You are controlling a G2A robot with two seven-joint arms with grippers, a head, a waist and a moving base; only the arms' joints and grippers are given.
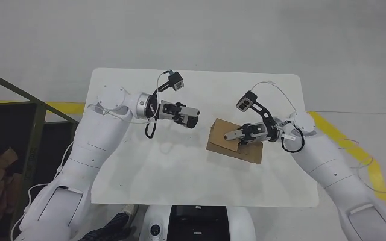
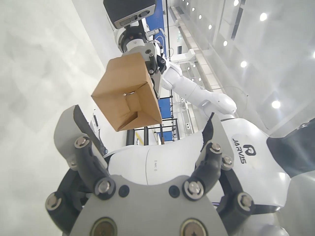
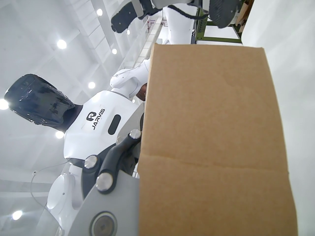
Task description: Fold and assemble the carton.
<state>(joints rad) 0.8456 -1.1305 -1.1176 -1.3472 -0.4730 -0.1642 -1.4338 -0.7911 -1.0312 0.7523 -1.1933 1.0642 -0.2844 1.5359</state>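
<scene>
Bright, even light falls from rows of round ceiling lamps (image 2: 263, 16) above the carton (image 2: 126, 94), and several flare into white glare. The table (image 1: 181, 175) around the carton glows pale, with only faint, soft shadows. The carton's hollow end is shaded. Both wrist views bow straight lines near their edges.

A white tabletop (image 1: 181, 175) with rounded corners is seen from above, set on a grey floor (image 1: 181, 30) that is crossed by a yellow line (image 1: 66, 108). A brown carton (image 1: 235, 140) is seen over its right half (it does not rest there but is held above the table).
</scene>
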